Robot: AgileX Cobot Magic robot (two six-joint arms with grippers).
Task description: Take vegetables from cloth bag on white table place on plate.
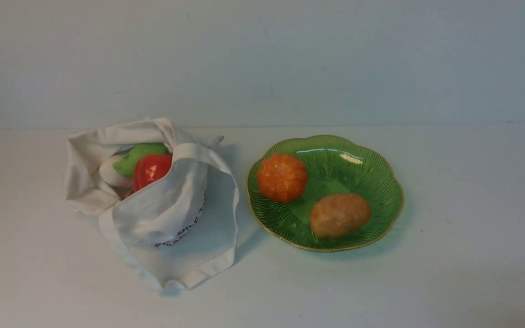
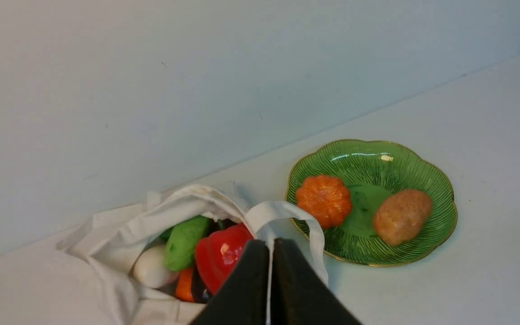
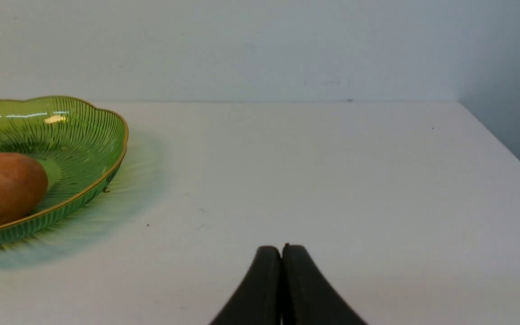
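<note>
cloth bag [image 1: 176, 214] on worktop [image 1: 472, 273], mouth open. glossy red vegetable [image 1: 151, 171] at the opening, likely light, hard, slippery: pinch across its middle. potato [image 1: 340, 214] on plate [image 1: 381, 182]. left jaws and right jaws closed, empty.

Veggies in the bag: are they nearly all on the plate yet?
Partway. Done: the orange pumpkin and brown potato lie on the plate. In hand: nothing; the left gripper and right gripper are shut, empty. Left: at least the red one, green one and white one sit in the cloth bag.
</note>
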